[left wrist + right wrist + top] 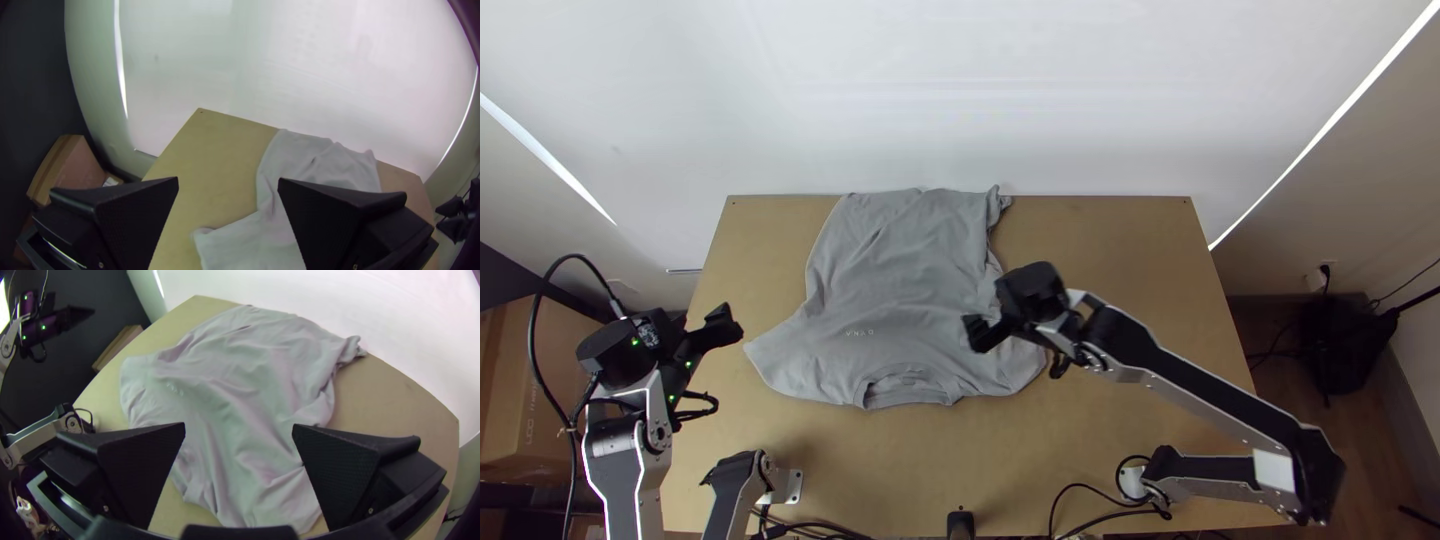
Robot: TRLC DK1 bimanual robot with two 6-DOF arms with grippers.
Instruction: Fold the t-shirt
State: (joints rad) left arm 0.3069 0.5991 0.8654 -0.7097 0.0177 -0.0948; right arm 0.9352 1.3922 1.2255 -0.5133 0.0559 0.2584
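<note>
Table (1120, 250), light wood: surface is extended beneath the right jaws and well past them on their right. T-shirt (900, 270), grey: laid on the table, mostly spread, shallow creases noted. Main part is located between the two sets of jaws and beyond them, with the hem (910, 193) brought to the table's far edge.

Right gripper (977, 334): positioned over the shirt's right part. Jaws are parted, wide gap recorded in the right wrist view; the cloth is not touched. Left gripper (731, 326): positioned at the table's left side, clear of the shirt. Jaws are likewise parted, with a gap seen between them.

One sleeve (775, 355) is pointed toward the left jaws and laid near them, slightly to their near side. Other sleeve (1026, 368) is laid just to the near right of the right jaws. Collar (910, 383) is found on the near side of the right jaws, a little to their left. Hem corner (997, 204), bunched, is located beyond the right jaws. Pale print (860, 333) is observed between both sets of jaws.
</note>
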